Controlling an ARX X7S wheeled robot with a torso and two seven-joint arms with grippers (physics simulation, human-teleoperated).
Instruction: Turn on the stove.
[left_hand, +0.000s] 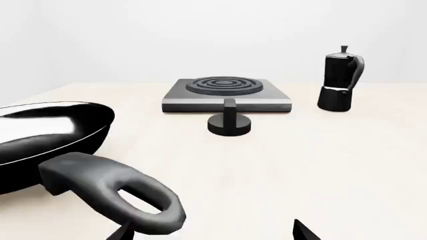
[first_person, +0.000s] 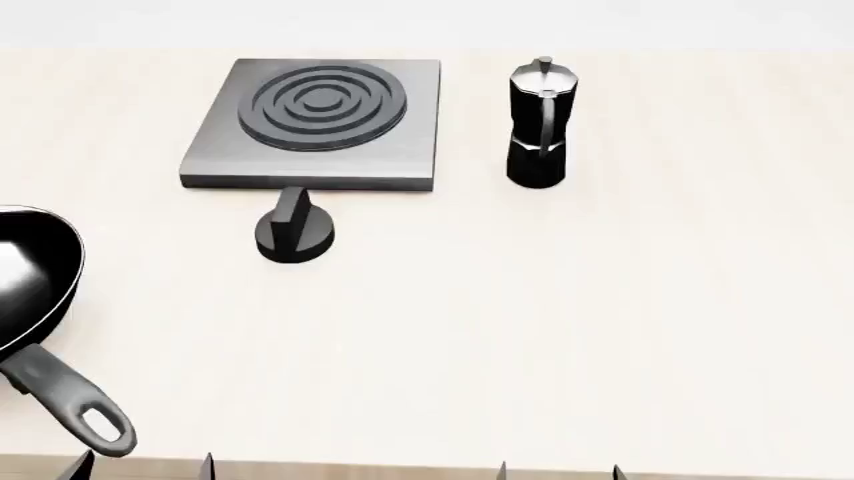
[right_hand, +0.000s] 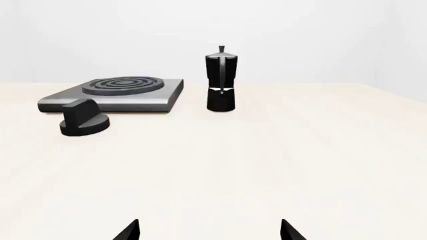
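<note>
The stove (first_person: 314, 125) is a flat grey slab with a ring burner at the table's back left; it also shows in the left wrist view (left_hand: 227, 95) and the right wrist view (right_hand: 113, 95). Its black round knob (first_person: 295, 232) with an upright ridge stands just in front of it, also in the left wrist view (left_hand: 229, 121) and the right wrist view (right_hand: 83, 121). My left gripper (first_person: 144, 466) and right gripper (first_person: 558, 470) are open and empty at the table's near edge, far from the knob. Only the fingertips show (left_hand: 303, 231) (right_hand: 127, 231).
A black moka pot (first_person: 541, 122) stands right of the stove. A black frying pan (first_person: 34, 290) lies at the left edge, its handle (first_person: 74, 405) pointing toward my left gripper. The pan handle (left_hand: 113, 192) is close to the left fingertips.
</note>
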